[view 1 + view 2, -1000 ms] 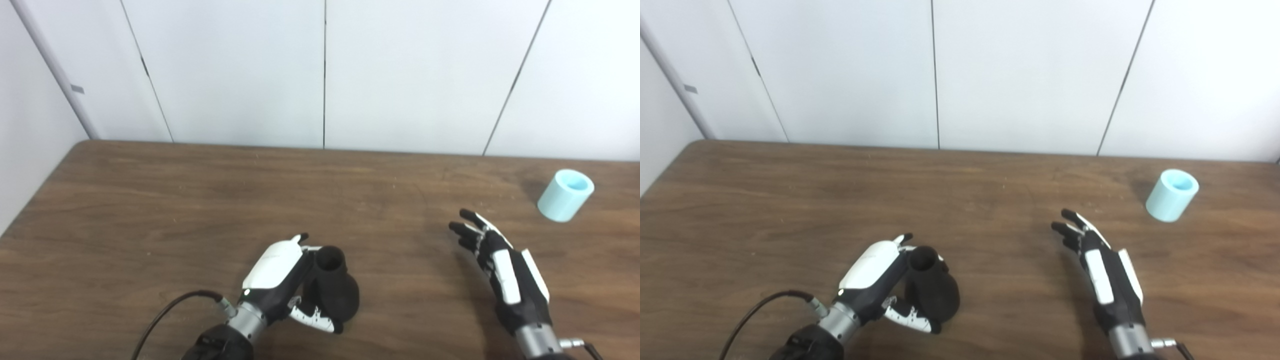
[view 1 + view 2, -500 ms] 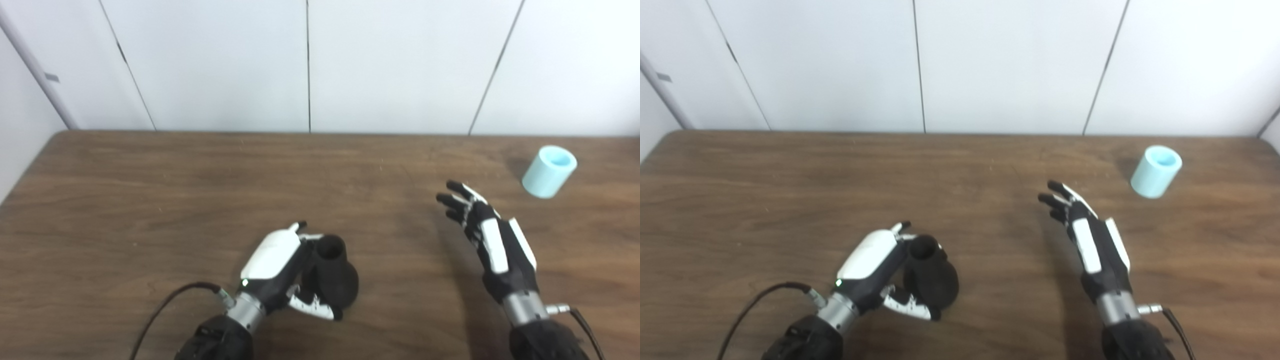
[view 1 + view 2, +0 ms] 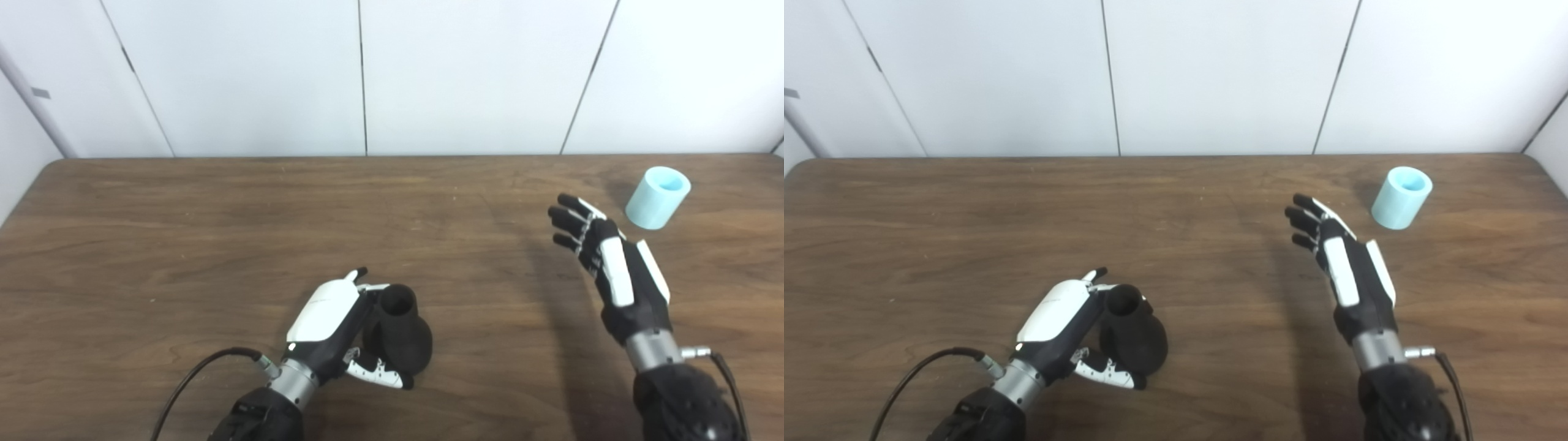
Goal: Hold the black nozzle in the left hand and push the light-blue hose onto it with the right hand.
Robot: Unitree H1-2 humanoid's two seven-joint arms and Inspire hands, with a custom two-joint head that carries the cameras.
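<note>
Gripping the flared black plastic nozzle [image 3: 398, 337] upright, the left hand [image 3: 327, 324] is waiting while the empty, spread-fingered right hand [image 3: 612, 263] is nearing the short light-blue cylindrical hose [image 3: 657, 197], needing to grasp it next.

No text, label, brand, number or sign can be read anywhere in either view. The small grey tag [image 3: 40, 93] on the wall strip, up and to the left of the bench [image 3: 184, 233], is too small and blurred to show any writing.
</note>
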